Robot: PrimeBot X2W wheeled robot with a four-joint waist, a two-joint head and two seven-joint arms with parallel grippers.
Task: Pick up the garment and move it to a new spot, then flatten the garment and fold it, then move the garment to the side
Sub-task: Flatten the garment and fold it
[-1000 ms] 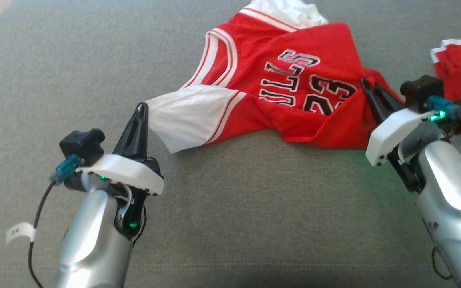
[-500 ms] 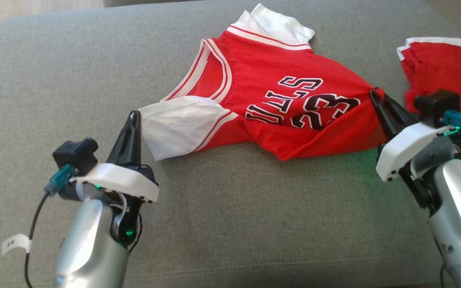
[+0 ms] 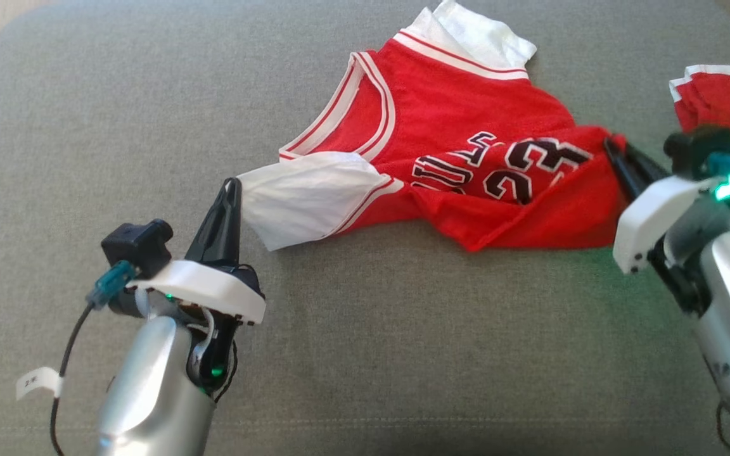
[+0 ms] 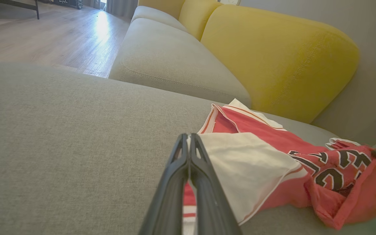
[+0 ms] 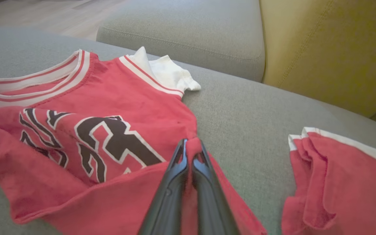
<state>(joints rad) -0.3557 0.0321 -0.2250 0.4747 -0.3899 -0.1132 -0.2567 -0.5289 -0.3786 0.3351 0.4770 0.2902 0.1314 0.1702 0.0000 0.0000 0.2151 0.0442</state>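
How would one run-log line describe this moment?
step: flattening | left tool: shut on jersey sleeve | right tool: shut on jersey hem | jersey: creased, on grey sofa | other red garment: apart, at right

The jersey (image 3: 460,126) now sags into a deeper crease across its front, with red cloth lapping over part of the black lettering (image 3: 498,170), which was already partly covered a second ago.

Two red garments, one jersey (image 3: 460,120) with white sleeves and one separate red piece (image 3: 729,111); two end effectors, the left end effector (image 3: 230,187) and the right end effector (image 3: 612,147); two grey seat cushions, a near cushion (image 4: 60,130) and a far cushion (image 4: 168,65).
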